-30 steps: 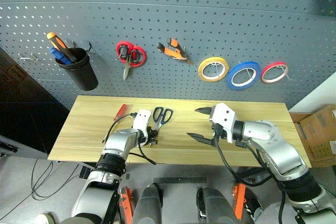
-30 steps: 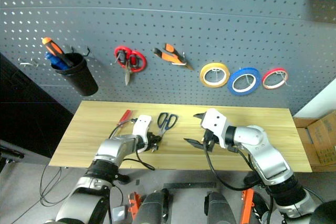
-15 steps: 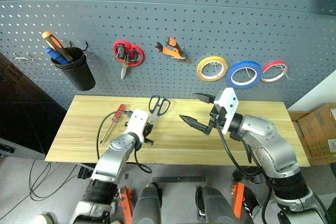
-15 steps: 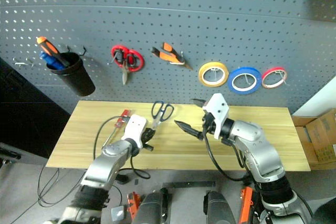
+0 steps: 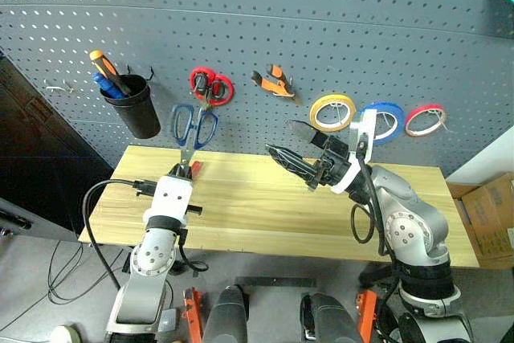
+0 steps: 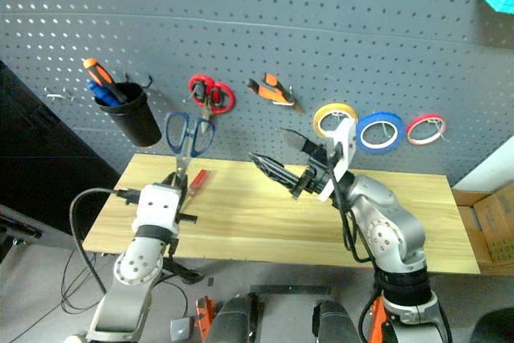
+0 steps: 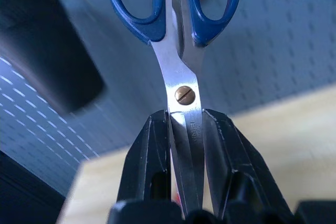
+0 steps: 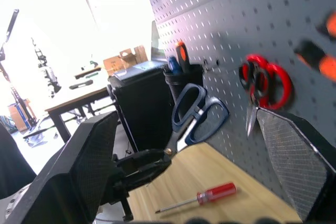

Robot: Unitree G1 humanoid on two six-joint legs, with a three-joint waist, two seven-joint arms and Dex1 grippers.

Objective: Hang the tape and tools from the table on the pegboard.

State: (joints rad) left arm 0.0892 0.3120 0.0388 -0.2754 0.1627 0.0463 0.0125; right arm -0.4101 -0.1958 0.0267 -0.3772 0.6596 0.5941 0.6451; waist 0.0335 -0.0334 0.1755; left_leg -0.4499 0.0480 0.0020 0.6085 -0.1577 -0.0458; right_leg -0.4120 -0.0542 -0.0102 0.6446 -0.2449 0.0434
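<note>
My left gripper [image 5: 182, 173] is shut on the blades of the steel scissors [image 5: 193, 127] and holds them upright above the table [image 5: 265, 214]. Their dark blue loop handles are up, in front of the pegboard [image 5: 241, 30] between the black cup and the red scissors. In the left wrist view the blades [image 7: 184, 103] are clamped between both fingers [image 7: 149, 156]. The red-handled screwdriver [image 5: 195, 169] lies on the table just beyond that gripper. My right gripper [image 5: 289, 144] hangs open and empty over the table's middle, pointing left. Orange pliers [image 5: 275, 83] and the blue tape [image 5: 384, 120] hang on the pegboard.
A black cup [image 5: 138, 106] holding an orange-and-black screwdriver [image 5: 103, 66] hangs at the pegboard's left. Red-handled scissors [image 5: 210, 86], a yellow roll [image 5: 332, 110] and a thin red roll [image 5: 425, 119] hang on hooks. A cardboard box [image 5: 490, 214] stands right of the table.
My left gripper has lifted the scissors off the table and turned them upright against the pegboard. My right gripper has risen and swung left, still open. The camera has shifted too.
</note>
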